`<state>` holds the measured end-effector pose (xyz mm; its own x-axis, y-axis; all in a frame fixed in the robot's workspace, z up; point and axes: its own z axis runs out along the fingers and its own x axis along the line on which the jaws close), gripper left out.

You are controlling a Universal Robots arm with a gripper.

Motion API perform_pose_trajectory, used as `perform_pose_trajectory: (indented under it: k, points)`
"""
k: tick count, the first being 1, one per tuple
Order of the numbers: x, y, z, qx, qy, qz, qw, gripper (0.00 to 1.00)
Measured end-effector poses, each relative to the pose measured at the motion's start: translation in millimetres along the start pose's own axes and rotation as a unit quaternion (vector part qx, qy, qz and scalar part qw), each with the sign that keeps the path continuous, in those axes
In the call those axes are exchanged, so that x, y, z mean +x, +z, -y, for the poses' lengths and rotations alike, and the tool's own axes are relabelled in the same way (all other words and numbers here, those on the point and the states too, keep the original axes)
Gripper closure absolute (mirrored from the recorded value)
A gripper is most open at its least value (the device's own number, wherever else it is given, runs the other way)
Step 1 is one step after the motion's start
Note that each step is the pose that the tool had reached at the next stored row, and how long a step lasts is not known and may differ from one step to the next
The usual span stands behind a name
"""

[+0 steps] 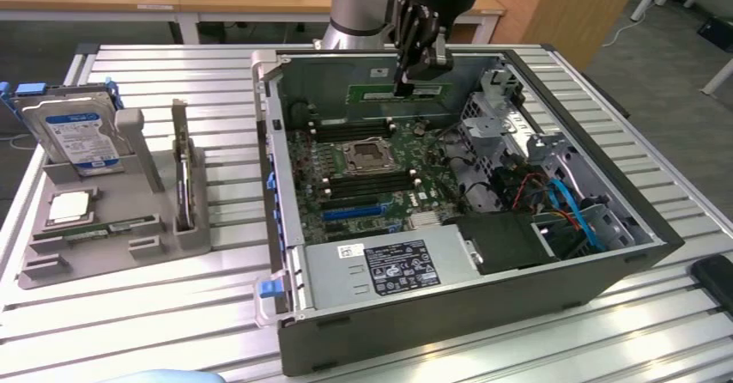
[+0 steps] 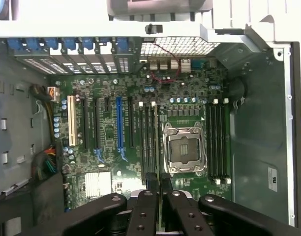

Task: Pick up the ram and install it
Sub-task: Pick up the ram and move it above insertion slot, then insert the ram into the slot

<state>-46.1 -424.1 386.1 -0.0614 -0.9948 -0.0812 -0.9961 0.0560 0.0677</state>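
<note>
Black two-finger claw (image 1: 403, 87) clamped on the thin green ram stick (image 1: 378, 94) over the open grey computer case (image 1: 458, 314).
Likely light, stiff, fragile; best held mid-length by its edges.

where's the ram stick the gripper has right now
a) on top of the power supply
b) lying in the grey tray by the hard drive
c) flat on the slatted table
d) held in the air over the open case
d: the gripper is shut on the ram, holding it above the motherboard in the open case.
</note>
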Motion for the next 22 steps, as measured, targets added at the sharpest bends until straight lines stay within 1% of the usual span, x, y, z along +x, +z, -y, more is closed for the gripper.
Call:
perform_pose_trajectory:
  k: [14, 17, 22]
  points:
    - [0.0, 0.5, -0.1, -0.0002, 0.0, 0.0003, 1.0, 0.87]
    - [0.2, 2.8, 0.1, -0.0011, 0.0, 0.0003, 1.0, 0.87]
    - [0.9, 11.4, 0.7, -0.0012, 0.0, 0.0002, 1.0, 0.87]
